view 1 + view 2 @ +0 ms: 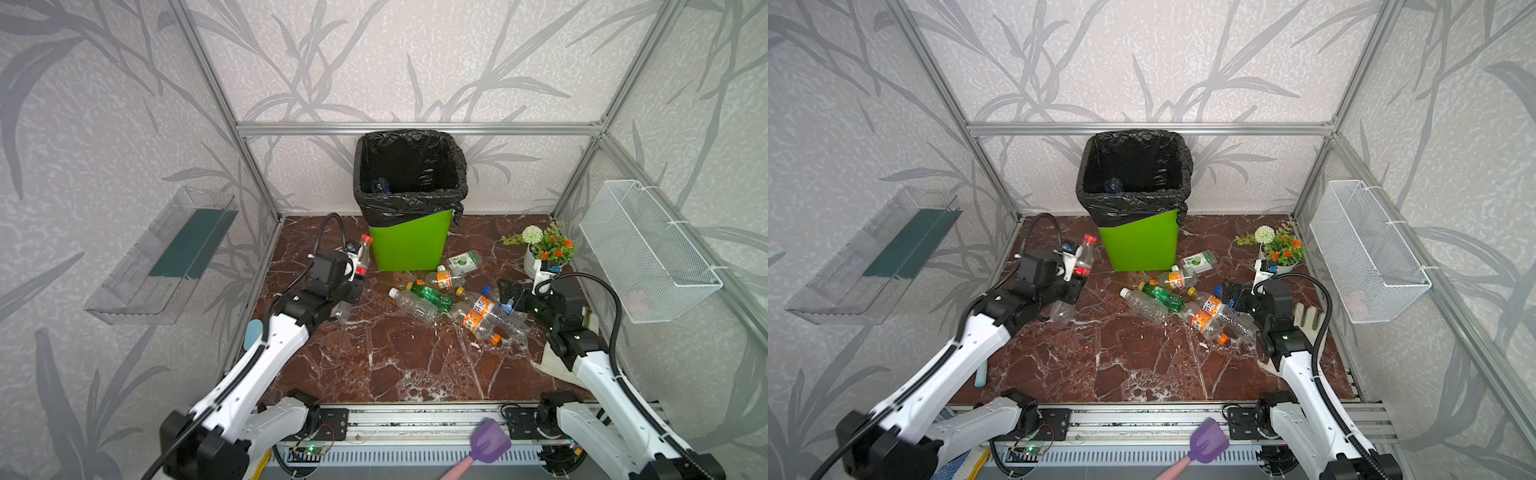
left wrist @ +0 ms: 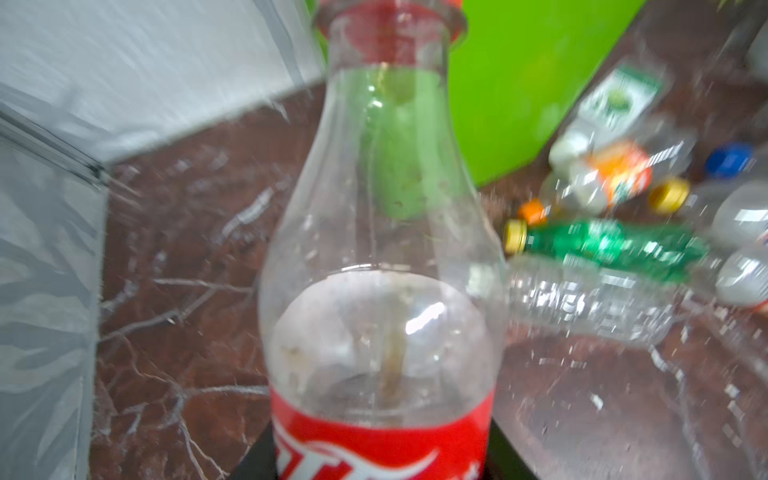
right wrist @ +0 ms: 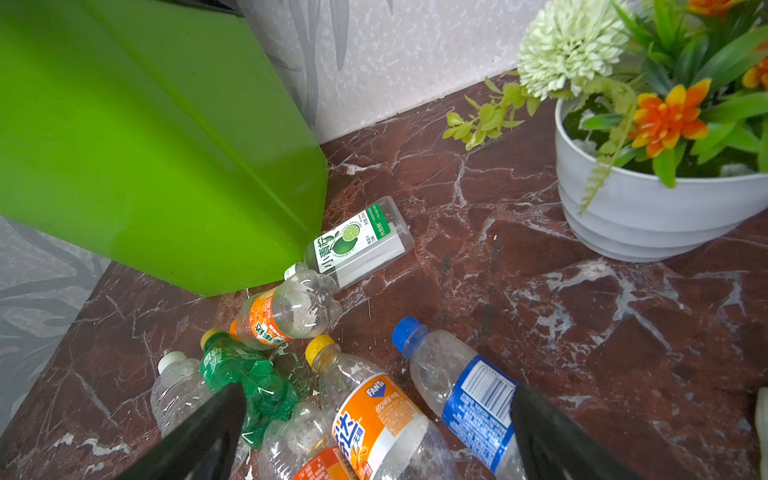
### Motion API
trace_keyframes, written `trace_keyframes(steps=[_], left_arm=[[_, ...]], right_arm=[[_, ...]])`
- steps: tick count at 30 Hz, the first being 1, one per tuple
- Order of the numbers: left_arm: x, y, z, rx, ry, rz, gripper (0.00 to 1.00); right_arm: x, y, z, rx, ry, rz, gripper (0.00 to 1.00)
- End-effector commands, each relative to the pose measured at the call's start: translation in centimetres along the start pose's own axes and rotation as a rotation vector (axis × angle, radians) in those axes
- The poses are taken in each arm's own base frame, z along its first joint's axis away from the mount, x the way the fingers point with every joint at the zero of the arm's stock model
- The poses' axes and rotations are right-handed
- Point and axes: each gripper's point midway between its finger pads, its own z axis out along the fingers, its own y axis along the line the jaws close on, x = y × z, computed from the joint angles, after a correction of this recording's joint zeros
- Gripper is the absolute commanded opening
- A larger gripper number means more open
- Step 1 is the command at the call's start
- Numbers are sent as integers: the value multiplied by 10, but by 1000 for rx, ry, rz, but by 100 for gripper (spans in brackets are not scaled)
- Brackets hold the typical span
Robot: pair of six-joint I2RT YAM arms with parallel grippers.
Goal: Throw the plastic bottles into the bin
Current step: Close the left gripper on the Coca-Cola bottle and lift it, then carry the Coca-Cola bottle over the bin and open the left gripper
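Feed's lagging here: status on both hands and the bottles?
Left hand shut on red-label bottle, beside bin. Right hand open above bottle pile. Nothing seen blocking.

The whole left wrist view is blurred, and its edges cut the red-label bottle off at cap and base. Deep in the bin, one clear bottle shows only dimly against the black bag.

white shells on left arm and right arm, black joints, ribbed black cables, black wedge-fingered right gripper.
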Motion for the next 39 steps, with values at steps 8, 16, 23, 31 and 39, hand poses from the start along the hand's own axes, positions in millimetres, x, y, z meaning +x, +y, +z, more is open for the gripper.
trace_keyframes(steps=[8,16,23,31,39], left_arm=[[-203,47,-188,-97,-854,-196,41],[-294,16,-131,85,-929,-211,45],[-357,-14,33,136,-621,-254,72],[-397,-15,-40,133,-794,-207,99],[-340,-14,-63,111,-823,-185,99]], right_arm=[[-30,7,-12,-8,-73,-11,99],[-26,3,-24,11,-70,-34,99],[-15,19,-18,-75,24,-55,99],[-13,10,-22,-31,1,-41,100],[1,-2,-16,21,76,-38,100]])
